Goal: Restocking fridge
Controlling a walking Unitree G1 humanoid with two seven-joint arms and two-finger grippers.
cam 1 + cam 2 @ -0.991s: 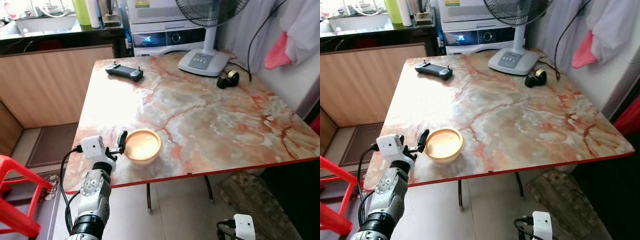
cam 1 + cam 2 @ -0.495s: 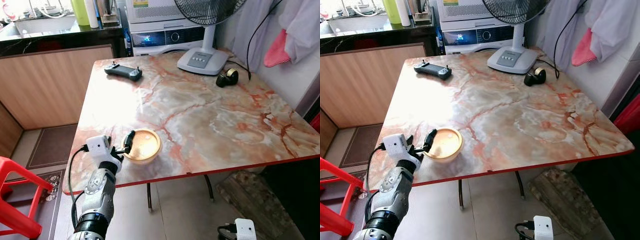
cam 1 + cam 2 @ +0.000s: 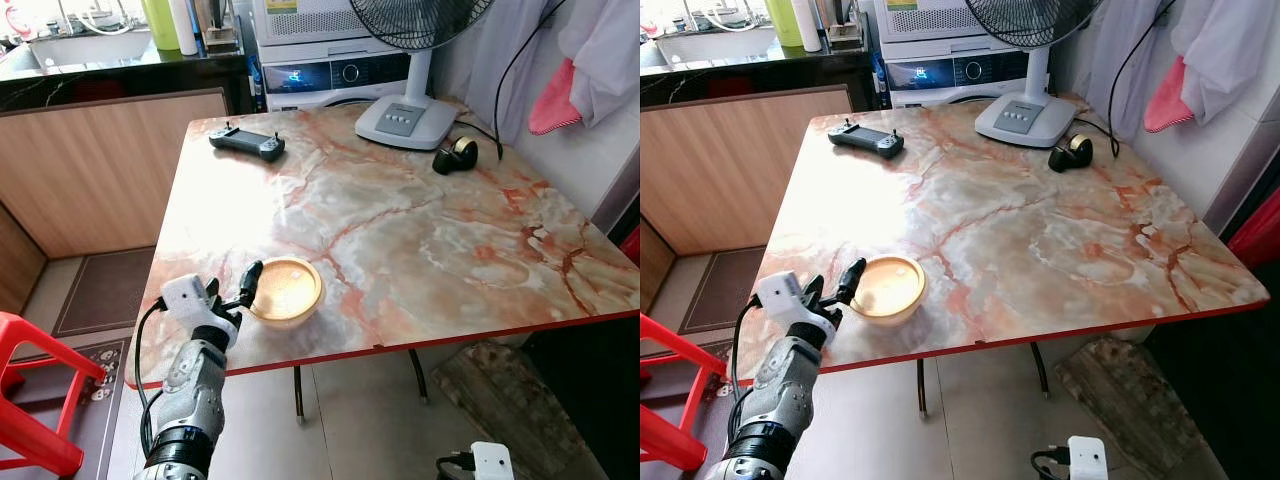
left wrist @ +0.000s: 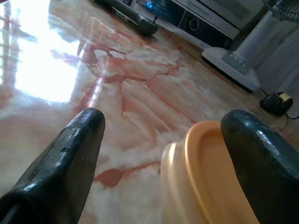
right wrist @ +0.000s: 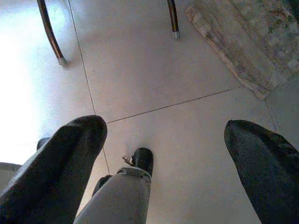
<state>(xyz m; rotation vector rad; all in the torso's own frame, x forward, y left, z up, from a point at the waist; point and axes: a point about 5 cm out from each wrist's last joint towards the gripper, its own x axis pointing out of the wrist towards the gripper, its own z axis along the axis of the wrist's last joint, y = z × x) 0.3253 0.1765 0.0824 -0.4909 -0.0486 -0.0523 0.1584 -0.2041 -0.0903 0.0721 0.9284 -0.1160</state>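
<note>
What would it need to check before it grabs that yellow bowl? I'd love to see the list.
1. Left hand open wide enough: ok, its fingers stand well apart.
2. Bowl lined up between the fingers: not ok; in the left wrist view the near rim sits toward one finger, not centred.
3. Bowl upright on the table: ok.
4. Bowl close to the table's front edge: ok for reach, but risky if nudged.
5. Nothing crowding the bowl: ok; the controller, tape roll and fan base sit far across the table.
6. Bowl's contents: cannot tell.
</note>
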